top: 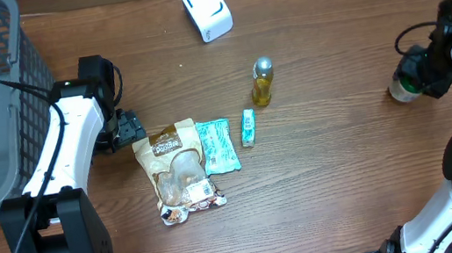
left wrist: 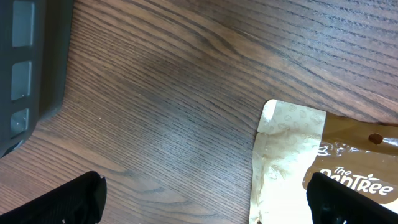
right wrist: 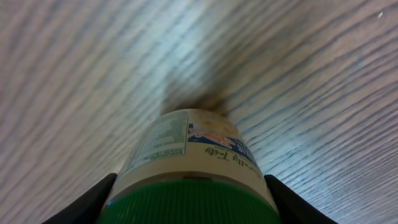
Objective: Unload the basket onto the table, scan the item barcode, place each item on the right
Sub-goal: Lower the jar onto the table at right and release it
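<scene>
Bench (top: 348,171): brown wood.
Basket (top: 20,49): grey, far left corner.
Snack bag (top: 179,169): flat, left of middle.
Scanner (top: 207,9): white, far middle.
Jar (top: 402,89): green lid, upright, right side.
Right tool (top: 415,78): holding the jar.
Left tool (left wrist: 208,202): wide, beside snack bag.

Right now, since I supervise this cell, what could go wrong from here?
1. The right gripper grips the green-capped jar only by its cap; lifted, it may slip or tip.
2. The open left gripper sits low over a corner of the brown snack pouch; closing could crumple it or push it into the teal packet.
</scene>
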